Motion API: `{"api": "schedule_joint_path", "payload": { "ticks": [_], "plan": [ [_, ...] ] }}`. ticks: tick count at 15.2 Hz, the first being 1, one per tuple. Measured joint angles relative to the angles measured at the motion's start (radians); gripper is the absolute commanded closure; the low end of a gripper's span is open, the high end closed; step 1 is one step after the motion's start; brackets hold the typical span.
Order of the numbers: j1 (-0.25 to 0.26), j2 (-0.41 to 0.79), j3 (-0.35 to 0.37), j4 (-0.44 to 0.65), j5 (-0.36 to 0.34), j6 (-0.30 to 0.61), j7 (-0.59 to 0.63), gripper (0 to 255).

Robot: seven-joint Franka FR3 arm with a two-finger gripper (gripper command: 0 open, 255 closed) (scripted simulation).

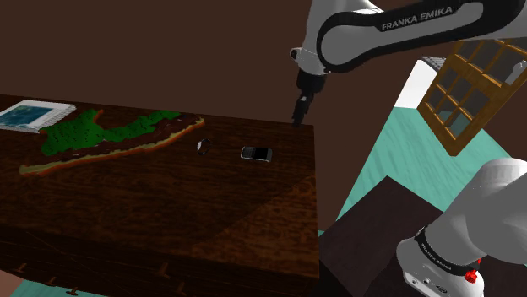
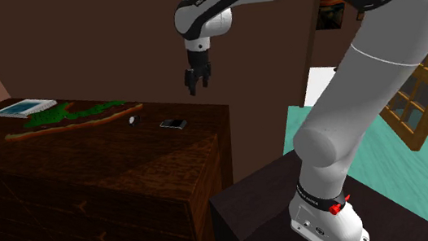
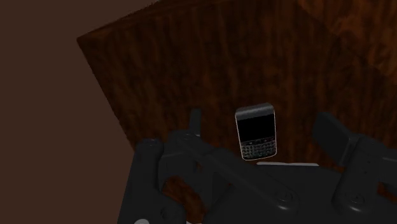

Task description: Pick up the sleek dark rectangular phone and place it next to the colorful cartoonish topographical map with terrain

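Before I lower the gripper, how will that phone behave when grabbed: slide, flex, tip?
The phone looks like a stiff slab with a keypad, so it probably won't flex. It lies flat on the wooden top, so it may skid if nudged rather than tip. It's thin, so the open gripper likely needs to clasp its narrow sides.

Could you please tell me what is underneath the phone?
The phone lies flat on the dark wooden cabinet top, with bare wood showing all round it. The patch directly beneath is covered by the phone itself.
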Motion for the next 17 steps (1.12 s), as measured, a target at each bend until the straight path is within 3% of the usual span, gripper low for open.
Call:
{"api": "schedule_joint_path", "payload": {
  "ticks": [12,17],
  "plan": [
    [0.084,0.382,0.082,0.190,-0.124,0.167,-0.123,0],
    [0.095,0.454,0.087,0.204,-0.149,0.220,-0.128,0]
  ]
}}
